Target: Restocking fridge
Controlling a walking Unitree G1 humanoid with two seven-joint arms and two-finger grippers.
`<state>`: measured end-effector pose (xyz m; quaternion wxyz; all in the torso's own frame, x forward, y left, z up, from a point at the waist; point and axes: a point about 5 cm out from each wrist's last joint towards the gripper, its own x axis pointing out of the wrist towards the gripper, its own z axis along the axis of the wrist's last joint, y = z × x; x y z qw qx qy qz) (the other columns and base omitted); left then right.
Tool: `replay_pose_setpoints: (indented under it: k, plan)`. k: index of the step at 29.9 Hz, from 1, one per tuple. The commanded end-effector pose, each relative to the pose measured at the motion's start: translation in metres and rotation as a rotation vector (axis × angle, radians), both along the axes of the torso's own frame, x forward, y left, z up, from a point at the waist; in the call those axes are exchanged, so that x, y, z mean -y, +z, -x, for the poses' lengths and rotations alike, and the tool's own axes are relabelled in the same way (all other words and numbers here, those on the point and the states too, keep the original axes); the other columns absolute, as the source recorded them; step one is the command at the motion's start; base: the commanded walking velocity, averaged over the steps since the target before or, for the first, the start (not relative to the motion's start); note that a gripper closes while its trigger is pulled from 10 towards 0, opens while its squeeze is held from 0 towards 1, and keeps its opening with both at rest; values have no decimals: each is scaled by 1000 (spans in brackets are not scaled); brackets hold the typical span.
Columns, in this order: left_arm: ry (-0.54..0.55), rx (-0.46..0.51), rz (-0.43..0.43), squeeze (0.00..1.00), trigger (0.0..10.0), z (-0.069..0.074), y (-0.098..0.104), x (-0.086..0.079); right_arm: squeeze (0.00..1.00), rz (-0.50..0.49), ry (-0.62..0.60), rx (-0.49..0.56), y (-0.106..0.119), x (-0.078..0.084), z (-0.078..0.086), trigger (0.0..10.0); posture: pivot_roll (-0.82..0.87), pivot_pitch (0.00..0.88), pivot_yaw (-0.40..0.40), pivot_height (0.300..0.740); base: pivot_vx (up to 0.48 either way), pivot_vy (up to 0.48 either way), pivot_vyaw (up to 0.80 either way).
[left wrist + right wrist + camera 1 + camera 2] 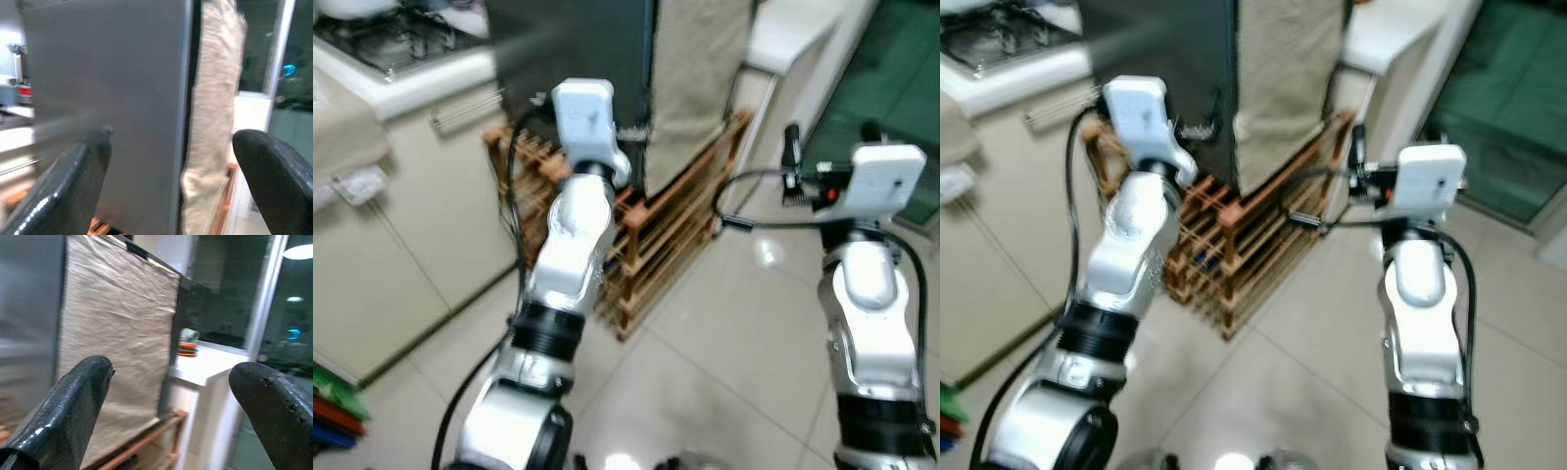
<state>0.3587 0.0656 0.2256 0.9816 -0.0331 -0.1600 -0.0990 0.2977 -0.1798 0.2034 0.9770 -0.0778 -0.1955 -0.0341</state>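
Left wrist view: my left gripper (pixel 171 166) stands wide and holds nothing, one black finger (pixel 63 181) on each side of the fridge's (pixel 107 73) grey door edge, which is near but not touched. A beige cloth (pixel 215 112) hangs down the fridge's side, just past that edge. My right gripper (pixel 166 406) is also wide and empty, pointed at the same cloth with a white counter (pixel 205 369) beyond it.

From my head, both arms are raised toward the dark fridge. A wooden rack (pixel 656 245) stands on the tiled floor (pixel 724 362) at its foot, and a stove (pixel 391 39) sits on the counter to my left. The picture is blurred, so I judge I am on the approach, with the door shut and no stock in hand.

To do this well, I should close in squarely, keep my feet off the rack, and find the handle or door lip before committing. I cannot make out a handle. My left fingers should hook the free edge, not the cloth, then pull in an arc.
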Motion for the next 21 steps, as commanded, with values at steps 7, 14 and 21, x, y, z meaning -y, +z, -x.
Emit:
replay_pose_setpoints:
  k: [7, 14, 21]
  plan:
    - [30, 89, 144, 0, 10000, 27, 1, -37, 212, 23, -50, 93, 1, 6, 19, 10000, -164, 41, 26, 740, 81, 0, 0]
    - [92, 208, 180, 0, 10000, 28, 34, -48, 208, -7, -102, 163, 18, 16, 18, 10000, -163, 34, 23, 740, 361, 156, 0]
    - [59, 161, 157, 0, 10000, 28, 26, -38, 208, 9, -76, 140, 15, 14, 14, 10000, -166, 32, 24, 740, 445, 42, 0]
